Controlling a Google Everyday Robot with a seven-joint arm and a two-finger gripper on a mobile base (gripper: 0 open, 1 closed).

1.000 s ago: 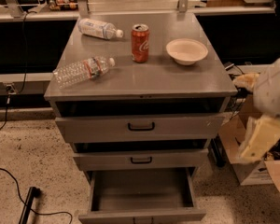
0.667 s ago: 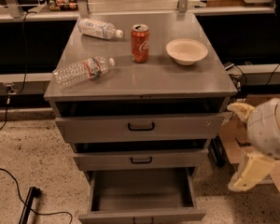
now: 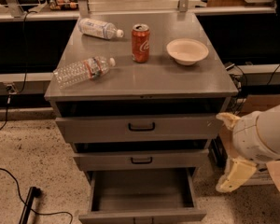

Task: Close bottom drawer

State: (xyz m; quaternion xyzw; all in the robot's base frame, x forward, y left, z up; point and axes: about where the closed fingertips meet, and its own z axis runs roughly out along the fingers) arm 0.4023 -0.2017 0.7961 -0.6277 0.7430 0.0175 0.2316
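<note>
The tool (image 3: 234, 175) has come down from beside the table's (image 3: 177, 80) right edge to low off its front right corner. It is a little nearer the drawers than a moment ago but apart from them, and it is open. The bottom drawer (image 3: 142, 196) stays pulled out below the table's front edge, under the middle drawer (image 3: 141, 160), while the can (image 3: 140, 43), the bowl (image 3: 187, 51) and the bottle (image 3: 84, 70) by the left edge have not moved.
</note>
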